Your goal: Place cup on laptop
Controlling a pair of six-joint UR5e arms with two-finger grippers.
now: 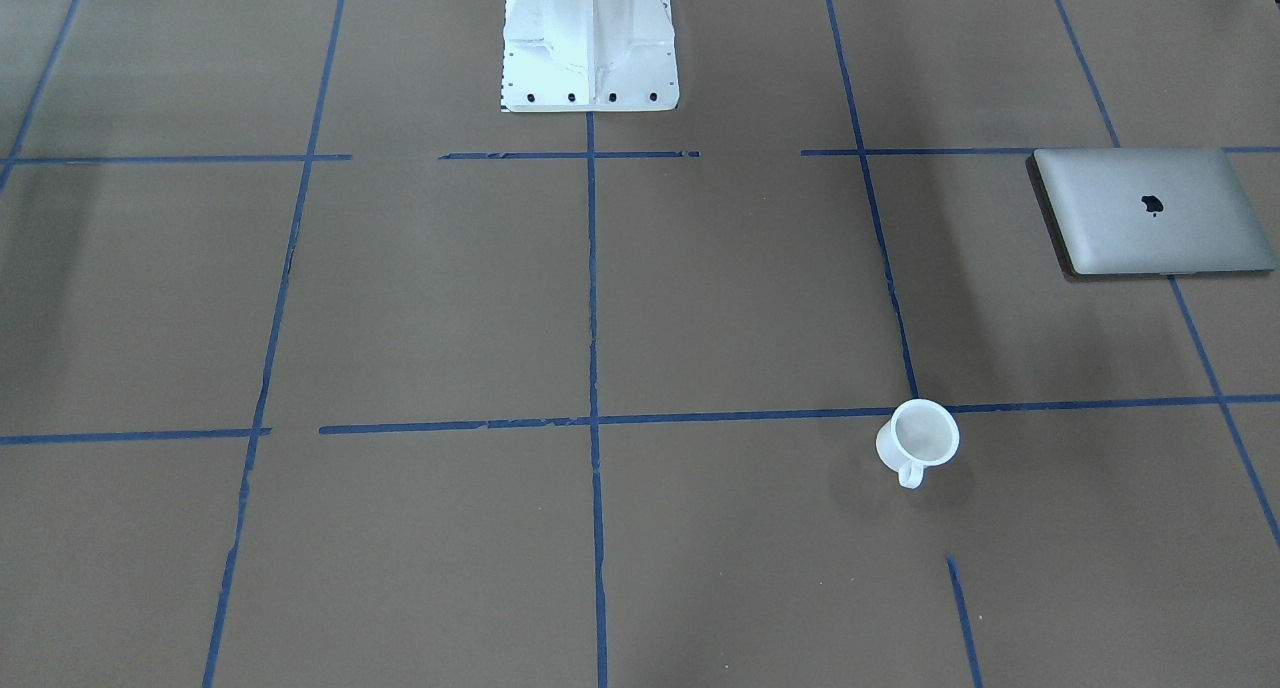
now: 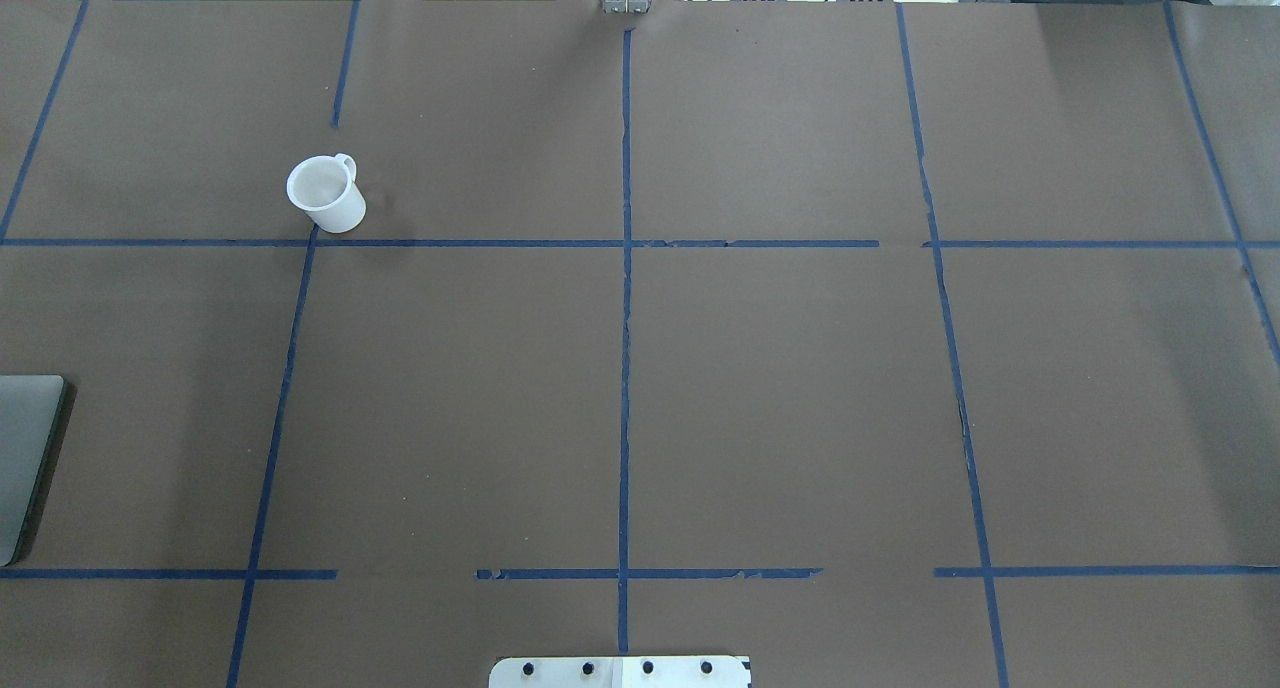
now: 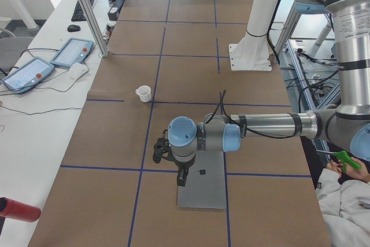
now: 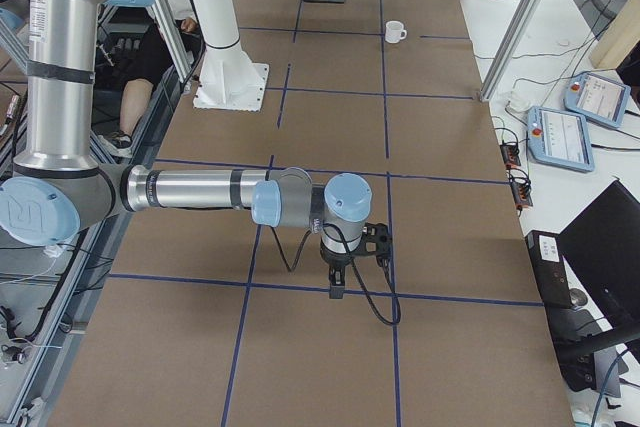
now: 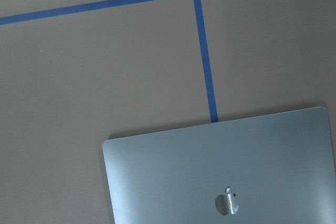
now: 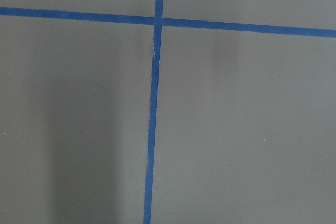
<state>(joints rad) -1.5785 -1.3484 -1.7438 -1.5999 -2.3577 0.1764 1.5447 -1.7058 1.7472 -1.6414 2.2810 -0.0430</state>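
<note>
The cup (image 1: 918, 440) is a small white mug, upright on the brown table, and also shows in the overhead view (image 2: 325, 193) and both side views (image 3: 143, 92) (image 4: 396, 31). The laptop (image 1: 1150, 211) lies closed and flat at the table's end on the robot's left, cut off by the overhead view's left edge (image 2: 25, 458). The left wrist view looks down on its lid (image 5: 226, 171). My left gripper (image 3: 180, 177) hangs over the laptop (image 3: 202, 186); I cannot tell if it is open. My right gripper (image 4: 336, 287) hangs over bare table, far from both; its state is unclear.
A white post stands at the table's robot side. Blue tape lines (image 2: 625, 318) grid the brown cover. Two teach pendants (image 3: 72, 52) and a red cylinder (image 3: 17, 209) lie on the side bench. A seated person (image 3: 347, 195) is beside the robot.
</note>
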